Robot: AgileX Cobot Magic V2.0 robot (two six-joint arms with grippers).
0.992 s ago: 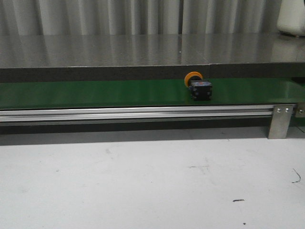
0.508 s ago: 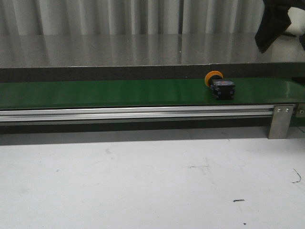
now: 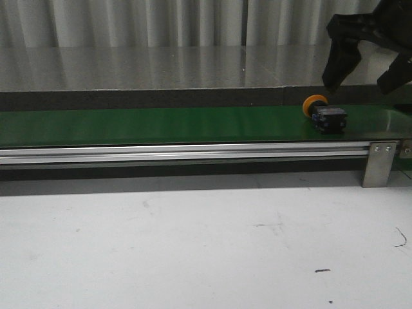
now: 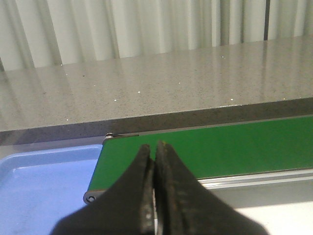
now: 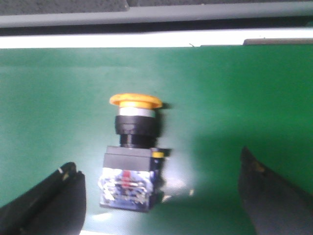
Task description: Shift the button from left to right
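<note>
On the green belt [image 3: 161, 125], towards its right end, the button [image 3: 324, 116] lay on its side, its orange-yellow head pointing back and left and its black boxy body towards the camera. From the right wrist view the button [image 5: 132, 156] showed more plainly: a yellow cap, a pale ring, a black collar and a square body whose end carried metal terminals and a small red mark; that end was blurred, and no lettering on it could be read. The right gripper [image 3: 367, 61] hung just above and behind the button, apart from it, its fingers [image 3: 337, 64] spread wide; the upper part of the gripper was cut off by the top and right edges of the front view, and in the wrist view only the two dark fingertips [image 5: 49, 200] showed at the lower corners, one on each side of the button and touching nothing. The left gripper [image 4: 155, 196] was out of the front view; its own camera showed its fingers pressed together with nothing between them, over the belt's left end, beside a pale blue tray [image 4: 39, 186] that was cut off by the frame's edge. An aluminium rail [image 3: 187, 153] ran along the belt's near side, ending at a metal bracket [image 3: 378, 164], and before it lay the white tabletop [image 3: 193, 251], scuffed with a few dark marks. No brand or label was legible anywhere.
</note>
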